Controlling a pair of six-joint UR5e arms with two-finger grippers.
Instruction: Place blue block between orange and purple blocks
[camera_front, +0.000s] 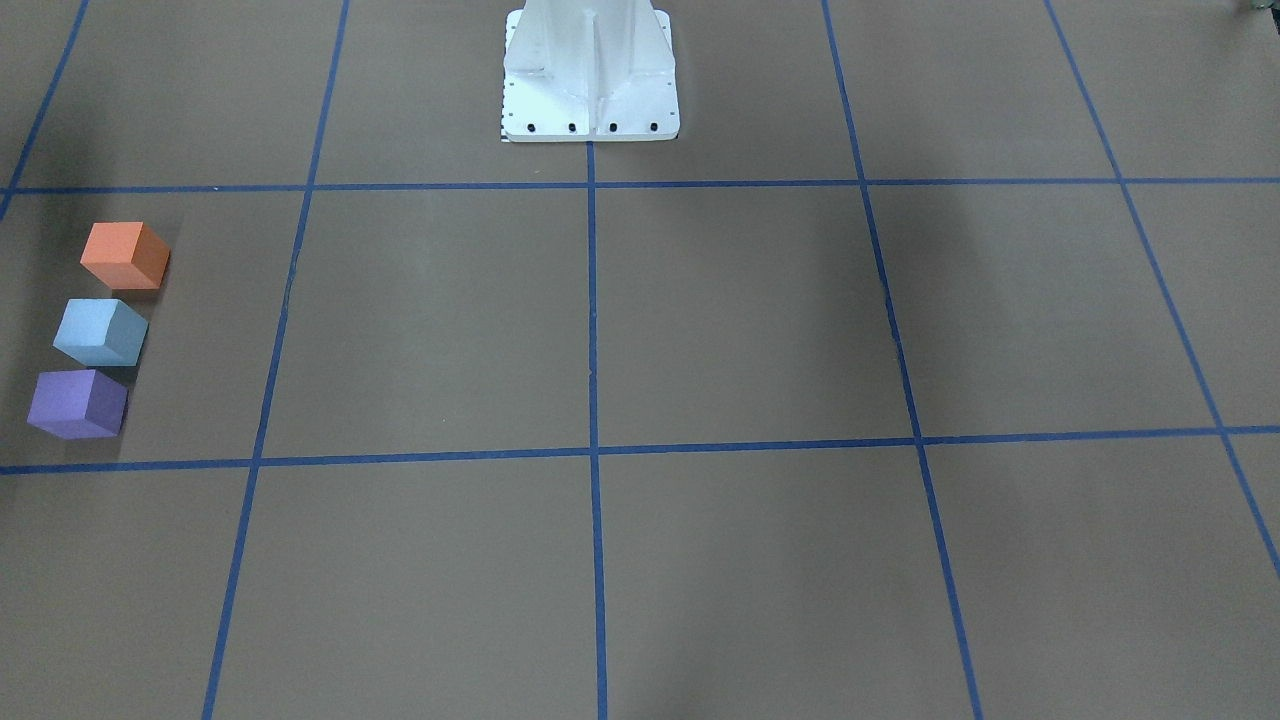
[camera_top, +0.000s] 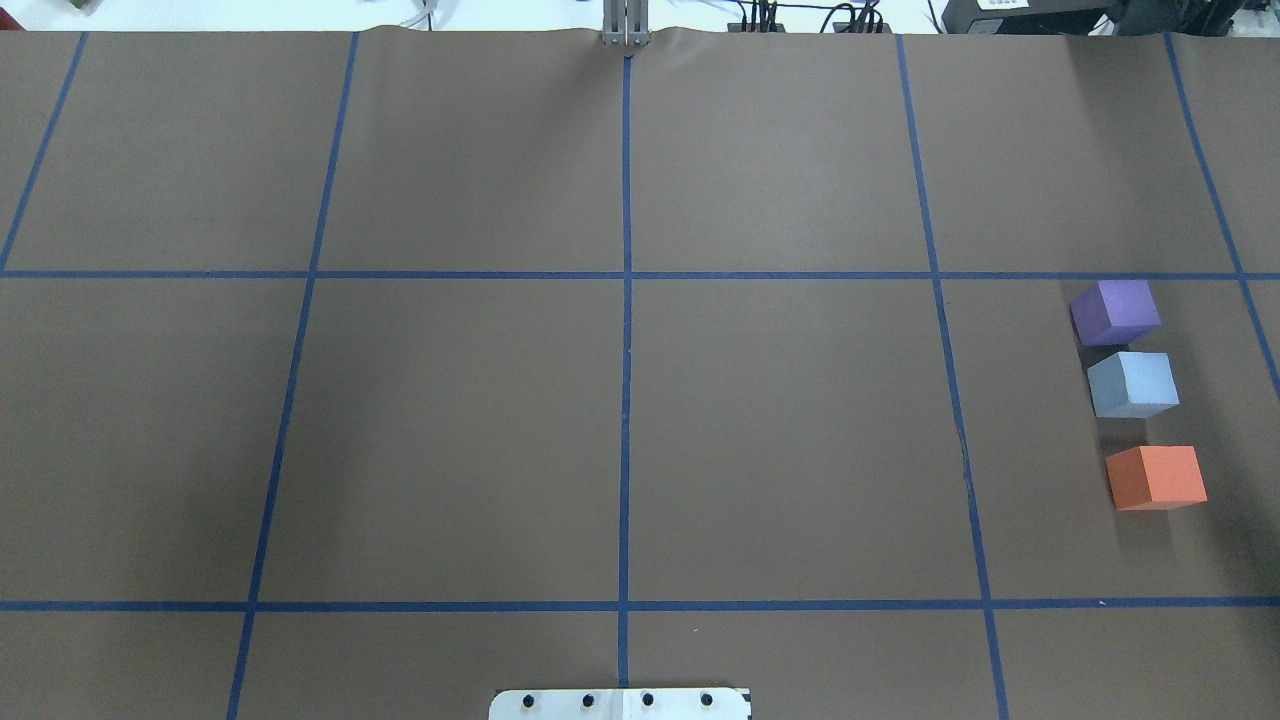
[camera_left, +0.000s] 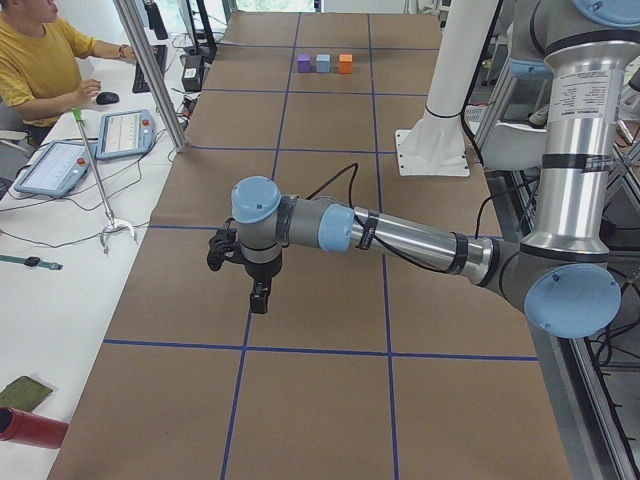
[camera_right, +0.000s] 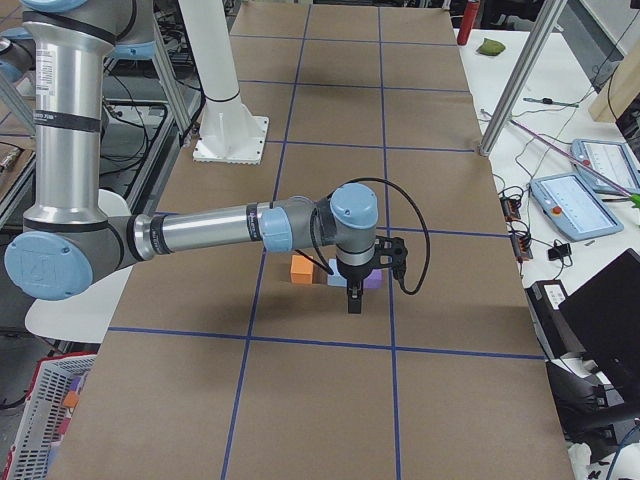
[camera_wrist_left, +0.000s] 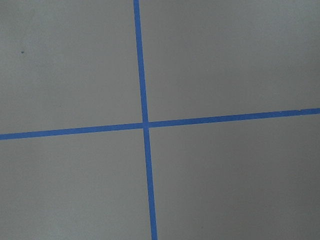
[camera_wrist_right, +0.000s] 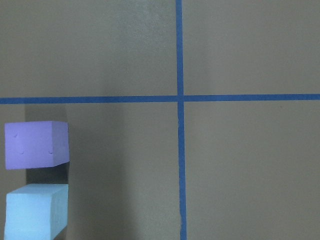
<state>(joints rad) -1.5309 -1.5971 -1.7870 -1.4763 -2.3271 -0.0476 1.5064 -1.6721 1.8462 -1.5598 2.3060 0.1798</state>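
The orange block (camera_top: 1155, 477), blue block (camera_top: 1132, 384) and purple block (camera_top: 1115, 312) stand in a row near the table's right edge, with the blue one in the middle and small gaps on both sides. In the front view they are orange (camera_front: 125, 255), blue (camera_front: 100, 332) and purple (camera_front: 77, 403). The right wrist view shows the purple (camera_wrist_right: 36, 145) and blue (camera_wrist_right: 36, 212) blocks at its left. My right gripper (camera_right: 352, 300) hangs above the table next to the blocks. My left gripper (camera_left: 258, 295) hangs over the table's left end. I cannot tell whether either is open.
The white robot pedestal (camera_front: 590, 80) stands at the table's middle near edge. Blue tape lines (camera_top: 626, 300) divide the brown table. An operator (camera_left: 40, 60), tablets (camera_left: 125, 133) and a metal frame post (camera_left: 150, 75) are beside the far edge.
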